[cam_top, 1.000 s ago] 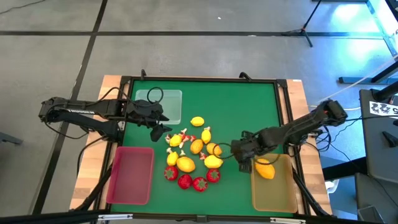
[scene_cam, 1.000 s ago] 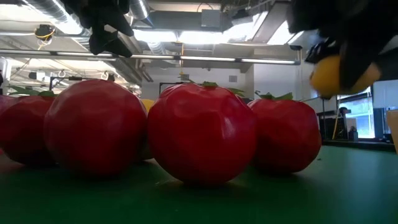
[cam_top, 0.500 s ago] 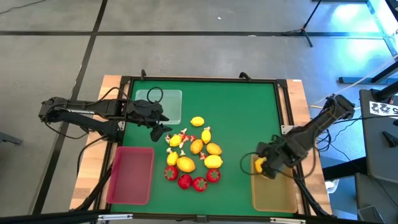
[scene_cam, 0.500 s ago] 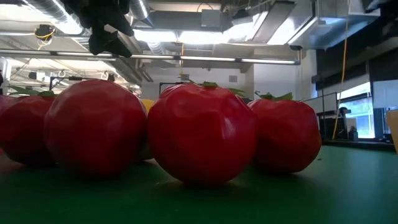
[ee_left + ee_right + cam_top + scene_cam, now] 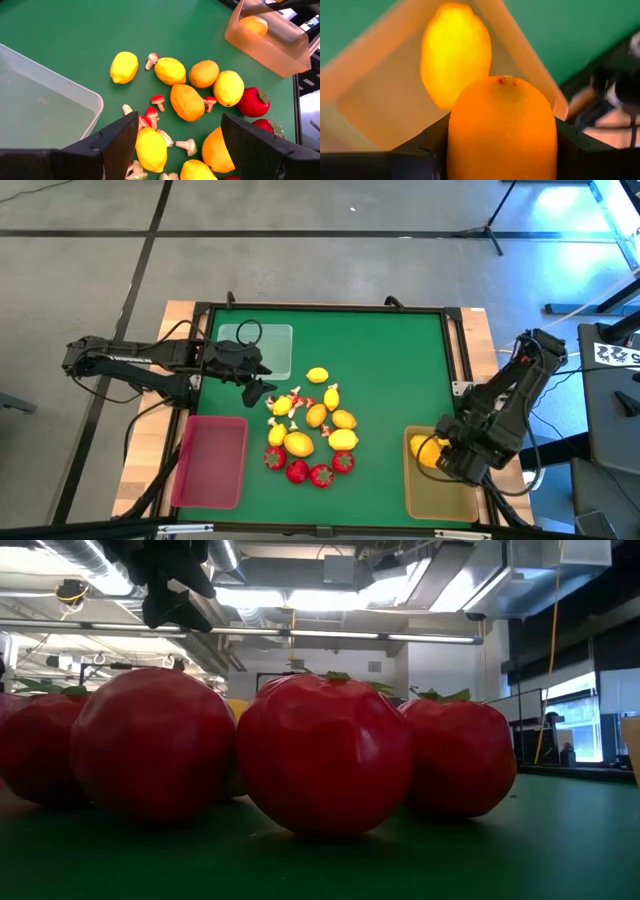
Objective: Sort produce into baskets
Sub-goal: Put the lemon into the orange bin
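Observation:
My right gripper (image 5: 447, 453) hangs over the far end of the tan basket (image 5: 440, 492), shut on an orange fruit (image 5: 501, 127). A yellow lemon (image 5: 455, 52) lies in that basket beneath it. More lemons (image 5: 318, 376) and red tomatoes (image 5: 320, 474) lie in a pile on the green mat, with small white-and-red bits (image 5: 156, 102) among them. My left gripper (image 5: 262, 390) hovers open above the pile's left side, touching nothing, next to the clear basket (image 5: 268, 348). The red basket (image 5: 210, 462) stands at the near left. In the low view the tomatoes (image 5: 325, 755) fill the foreground. My right gripper pinches the orange fruit by its two opposite sides (image 5: 462, 142) between its two fingers (image 5: 427, 147). The fingers come from above, pointing down. The fruit is lifted clear, hanging over the lemon in the tan basket.
The green mat has free room along its far edge and between the pile and the tan basket. A raised black frame (image 5: 455, 350) borders the mat. Cables run beside the right arm's base (image 5: 520, 395).
My right gripper has carried the orange fruit from beside the pile's right side toward the table's right and near edges, to a spot above the tan basket. It has rolled about as it went and rose slightly. The fruit stays in its hold.

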Available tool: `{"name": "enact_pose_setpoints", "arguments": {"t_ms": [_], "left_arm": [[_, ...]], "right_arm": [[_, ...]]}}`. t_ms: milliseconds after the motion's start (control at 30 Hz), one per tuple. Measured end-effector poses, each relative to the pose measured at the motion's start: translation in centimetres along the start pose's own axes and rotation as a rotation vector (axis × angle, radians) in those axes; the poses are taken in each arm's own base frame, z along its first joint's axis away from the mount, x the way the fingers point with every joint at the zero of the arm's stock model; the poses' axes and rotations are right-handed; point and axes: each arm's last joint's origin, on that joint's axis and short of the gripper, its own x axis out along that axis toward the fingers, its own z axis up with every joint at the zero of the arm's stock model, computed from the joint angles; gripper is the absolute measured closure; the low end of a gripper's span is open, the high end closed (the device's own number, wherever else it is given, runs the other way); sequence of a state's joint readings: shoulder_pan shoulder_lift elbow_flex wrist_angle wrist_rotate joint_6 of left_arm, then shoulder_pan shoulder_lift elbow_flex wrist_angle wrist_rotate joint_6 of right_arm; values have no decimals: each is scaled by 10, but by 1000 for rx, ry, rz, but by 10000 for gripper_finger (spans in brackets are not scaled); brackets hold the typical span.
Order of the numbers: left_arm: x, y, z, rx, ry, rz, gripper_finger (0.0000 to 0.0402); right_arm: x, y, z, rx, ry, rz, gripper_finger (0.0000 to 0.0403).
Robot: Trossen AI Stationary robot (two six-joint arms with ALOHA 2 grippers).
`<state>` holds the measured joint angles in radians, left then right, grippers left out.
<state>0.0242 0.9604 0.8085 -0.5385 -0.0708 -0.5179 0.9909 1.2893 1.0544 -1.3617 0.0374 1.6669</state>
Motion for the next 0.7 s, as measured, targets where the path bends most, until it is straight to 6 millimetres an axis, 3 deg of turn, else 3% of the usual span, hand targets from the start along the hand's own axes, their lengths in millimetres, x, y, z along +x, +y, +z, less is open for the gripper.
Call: {"name": "enact_pose_setpoints", "arguments": {"t_ms": [367,700], "left_arm": [[0,0,0,-3,-1,2,123],[0,0,0,-32,-2,3,123]], "right_arm": [[42,3,-16,60,95,61,182],[42,0,-16,35,120,58,132]]}}
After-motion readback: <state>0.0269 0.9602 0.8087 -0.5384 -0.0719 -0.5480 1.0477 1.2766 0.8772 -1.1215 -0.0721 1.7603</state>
